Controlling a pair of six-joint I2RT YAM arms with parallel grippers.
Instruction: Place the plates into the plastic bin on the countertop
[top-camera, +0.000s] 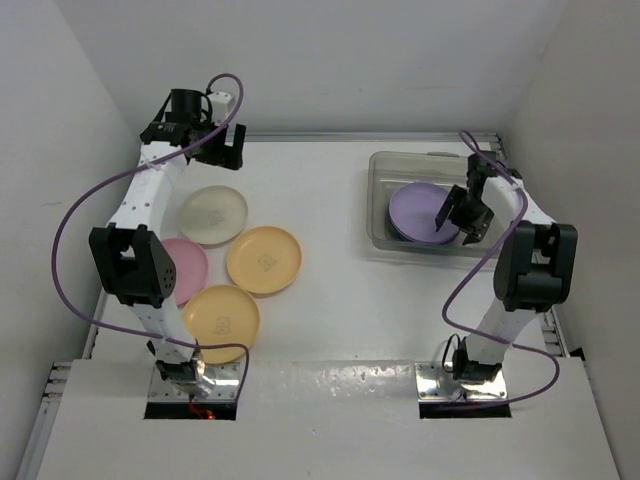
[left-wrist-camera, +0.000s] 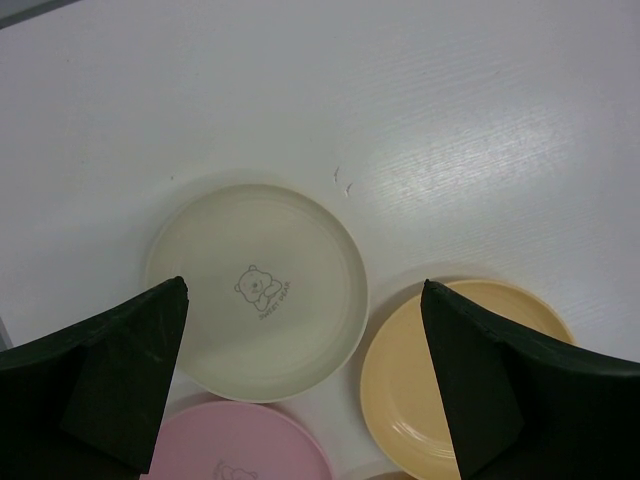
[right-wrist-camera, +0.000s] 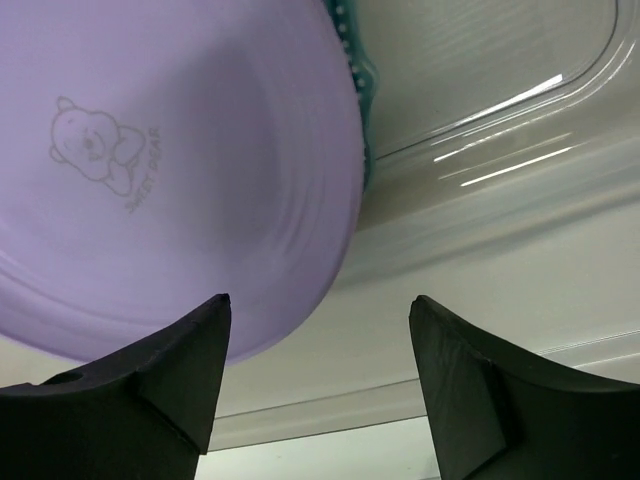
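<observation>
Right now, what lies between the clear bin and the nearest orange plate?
Nothing: the overhead view shows only bare white table between the bin and that orange plate.

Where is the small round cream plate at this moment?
In the top view, the small round cream plate lies on the left half of the flat white countertop, just beyond the round pink plate and a round yellow-orange plate.

The lavender plate (right-wrist-camera: 170, 170) carries small lettering that seems to read "SWEET BEAR".
</observation>
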